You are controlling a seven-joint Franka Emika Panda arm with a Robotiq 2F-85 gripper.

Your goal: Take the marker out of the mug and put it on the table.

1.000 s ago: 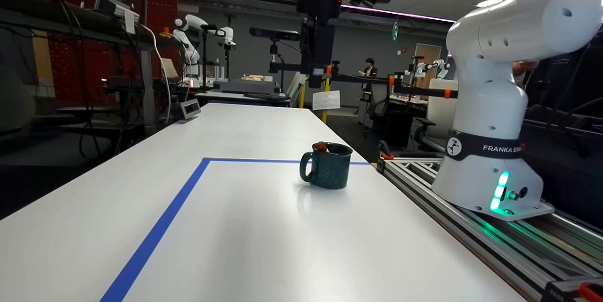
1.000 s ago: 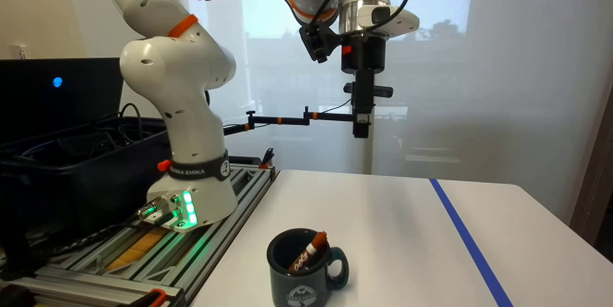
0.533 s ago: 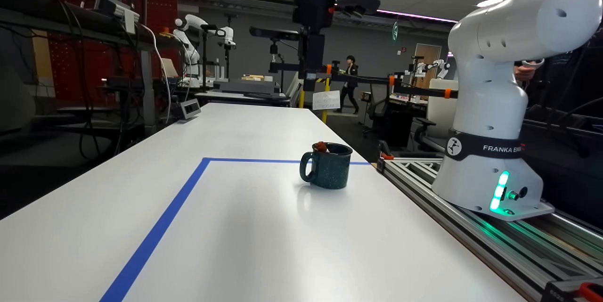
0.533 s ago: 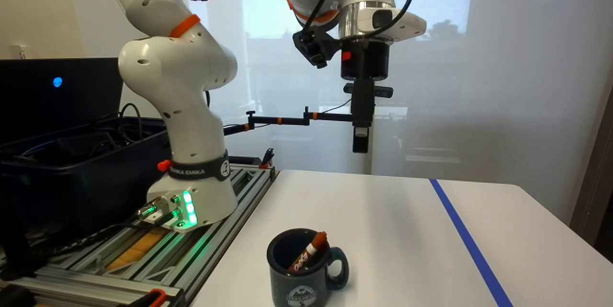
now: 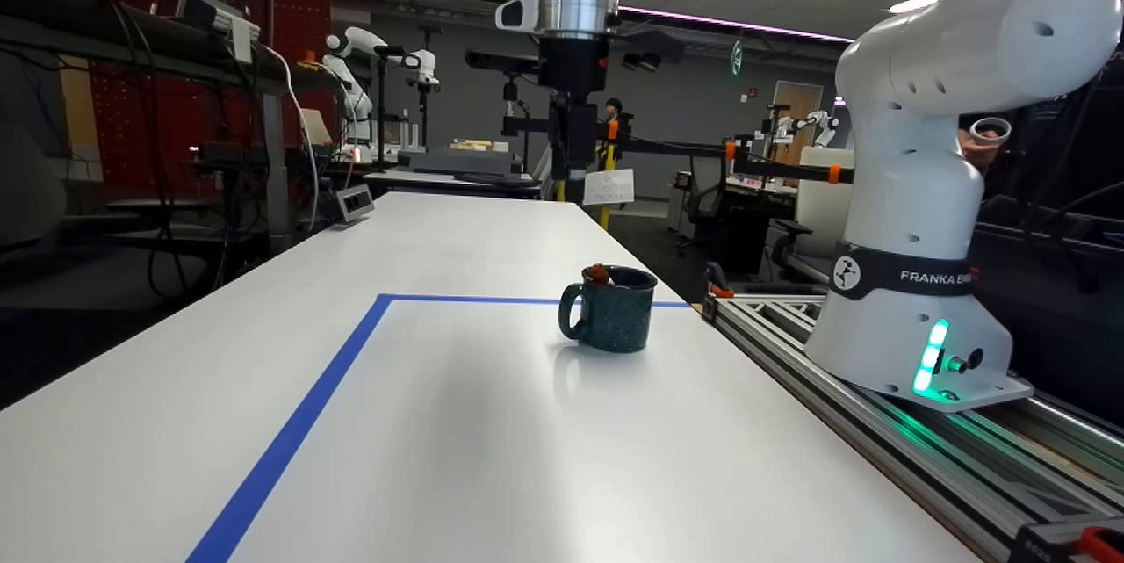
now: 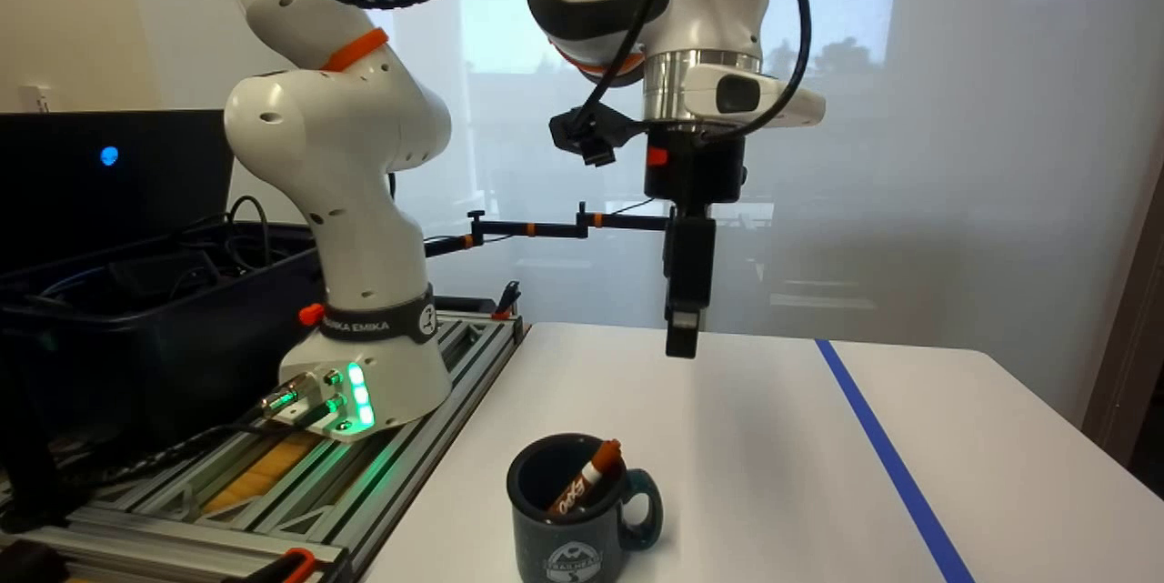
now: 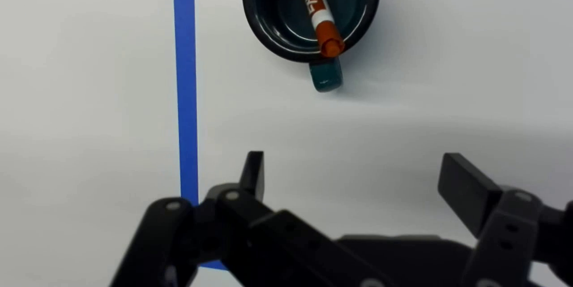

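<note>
Teal mug (image 5: 622, 319), one; one marker (image 7: 318, 5) inside; gripper (image 7: 352, 170) spread.

The wrist view looks down, both exterior views across the table (image 5: 474, 405), sharing the mug (image 5: 618, 322).

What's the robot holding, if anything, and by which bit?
Nothing: the gripper is open and empty, and the marker leans inside the mug.

Black laptop (image 6: 168, 178) above a dark bin (image 6: 182, 374), and a white sign (image 5: 608, 187)
</note>
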